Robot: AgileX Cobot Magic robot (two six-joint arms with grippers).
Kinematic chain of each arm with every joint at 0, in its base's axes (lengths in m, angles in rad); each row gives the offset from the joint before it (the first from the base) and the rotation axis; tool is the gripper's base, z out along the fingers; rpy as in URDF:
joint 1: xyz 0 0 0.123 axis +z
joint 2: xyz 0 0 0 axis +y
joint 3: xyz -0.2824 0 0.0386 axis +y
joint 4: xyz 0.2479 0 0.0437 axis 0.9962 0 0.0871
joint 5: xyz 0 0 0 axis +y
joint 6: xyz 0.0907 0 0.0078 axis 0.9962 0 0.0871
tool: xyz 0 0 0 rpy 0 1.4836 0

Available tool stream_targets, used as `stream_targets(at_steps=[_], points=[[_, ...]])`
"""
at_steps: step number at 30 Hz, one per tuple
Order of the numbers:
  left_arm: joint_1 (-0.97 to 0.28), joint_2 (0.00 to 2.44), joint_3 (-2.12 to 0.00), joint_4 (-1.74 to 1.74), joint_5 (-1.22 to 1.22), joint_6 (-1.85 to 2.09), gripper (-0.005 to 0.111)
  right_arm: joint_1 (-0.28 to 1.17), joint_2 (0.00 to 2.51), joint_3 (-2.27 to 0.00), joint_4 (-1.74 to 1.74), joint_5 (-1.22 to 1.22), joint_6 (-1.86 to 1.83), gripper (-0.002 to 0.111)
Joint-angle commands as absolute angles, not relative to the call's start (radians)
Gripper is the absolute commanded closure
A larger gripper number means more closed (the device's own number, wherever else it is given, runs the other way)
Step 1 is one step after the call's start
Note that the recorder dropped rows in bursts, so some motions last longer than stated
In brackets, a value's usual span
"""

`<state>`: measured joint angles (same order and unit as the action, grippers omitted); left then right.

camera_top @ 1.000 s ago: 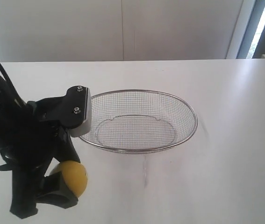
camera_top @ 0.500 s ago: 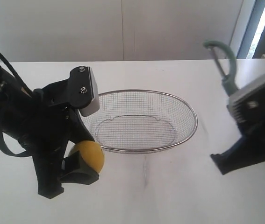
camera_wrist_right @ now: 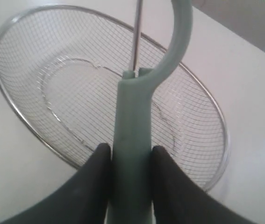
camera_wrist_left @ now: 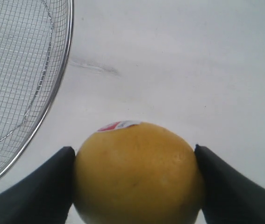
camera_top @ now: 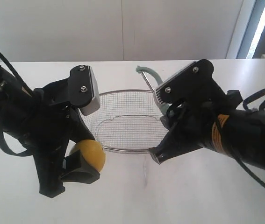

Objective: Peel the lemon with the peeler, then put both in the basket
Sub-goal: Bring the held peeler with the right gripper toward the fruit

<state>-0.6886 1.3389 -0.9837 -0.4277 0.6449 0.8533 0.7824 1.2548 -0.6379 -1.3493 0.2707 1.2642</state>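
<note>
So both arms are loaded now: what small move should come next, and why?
Probably swing the right gripper so the peeler blade nears the lemon. The left gripper clamps the lemon beside the basket, its visible skin looks unpeeled, and the peeler, gripped by its handle, hangs over the basket, apart from the fruit.

The exterior view stands well back and looks down at a slant across the worktop point(camera_top: 202, 200), with the basket point(camera_top: 123, 91) mid-frame, partly hidden behind the grippers. The left wrist camera sits close behind the left end effector point(camera_wrist_left: 134, 186), facing the lemon point(camera_wrist_left: 137, 177) it holds, the basket rim just beside. The right wrist camera looks closely along the right end effector point(camera_wrist_right: 131, 182) and peeler point(camera_wrist_right: 131, 140) to the basket beyond. All three views share the basket.
</note>
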Motion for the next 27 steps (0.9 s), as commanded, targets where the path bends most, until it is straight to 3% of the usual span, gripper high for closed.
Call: stream_targets(at_steps=[1,8,19,27], points=[[-0.688,1.326,-0.979,-0.463,0.655,0.850,0.107,0.719,1.255,-0.652,-1.231,0.151,1.200,0.108],[-0.688,1.326,-0.979,-0.489,0.655,0.850,0.107,0.719,1.273,-0.638,-1.261,-0.160,1.272,0.108],[-0.688,1.326,-0.979,-0.483,0.649,0.852,0.107,0.719,1.308,-0.551,-1.432,-0.089,1.735,0.108],[-0.688,1.326,-0.979,-0.484,0.619,0.853,0.107,0.728,1.310,-0.518,-1.432,-0.281,1.936,0.108]])
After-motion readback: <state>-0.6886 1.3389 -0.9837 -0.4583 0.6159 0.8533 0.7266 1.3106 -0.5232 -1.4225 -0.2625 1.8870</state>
